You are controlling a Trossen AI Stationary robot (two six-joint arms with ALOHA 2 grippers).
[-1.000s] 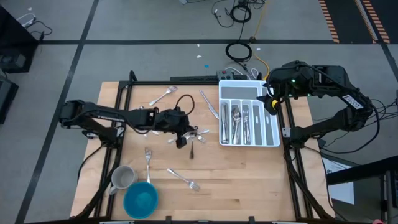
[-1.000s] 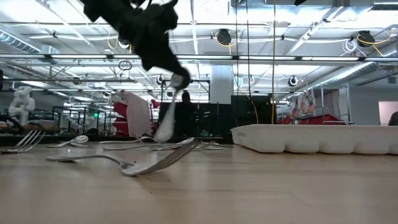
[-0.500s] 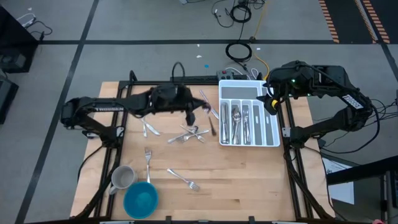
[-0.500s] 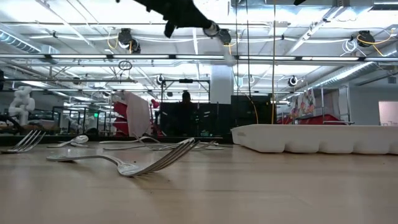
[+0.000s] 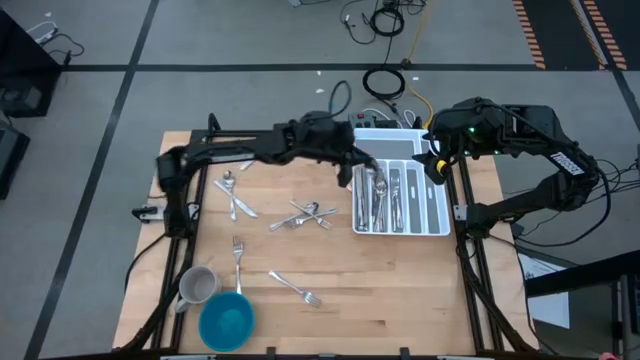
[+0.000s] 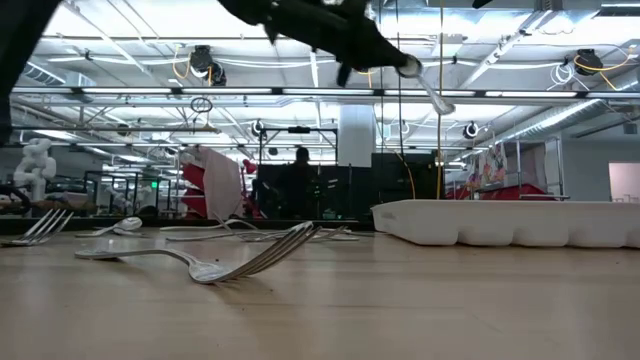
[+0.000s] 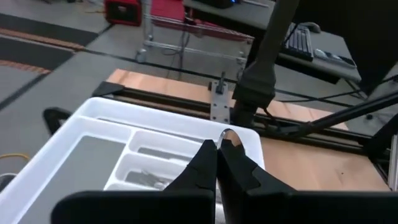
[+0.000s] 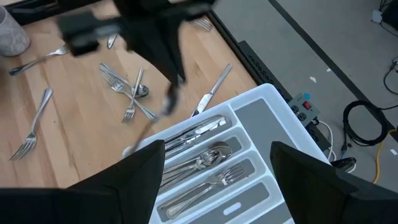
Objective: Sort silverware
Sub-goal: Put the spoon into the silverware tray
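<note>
Above the white organiser tray [image 5: 437,200], we see the left gripper [image 5: 362,168] pinching 1 spoon [image 6: 432,92], while the right gripper [image 5: 432,160] waits spread wide beside it.

The left gripper [image 7: 217,155] is hanging above the white tray [image 7: 81,149], fingers pressed together on a thin piece of silverware [image 7: 226,134]; beyond the tray, a dark post [image 7: 261,68] is standing on the wooden table [image 7: 311,165].

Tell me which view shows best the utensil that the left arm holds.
The low view: the utensil hangs clear beneath the left gripper. The right wrist view shows it blurred; in the high view, the arm mostly hides it.
</note>
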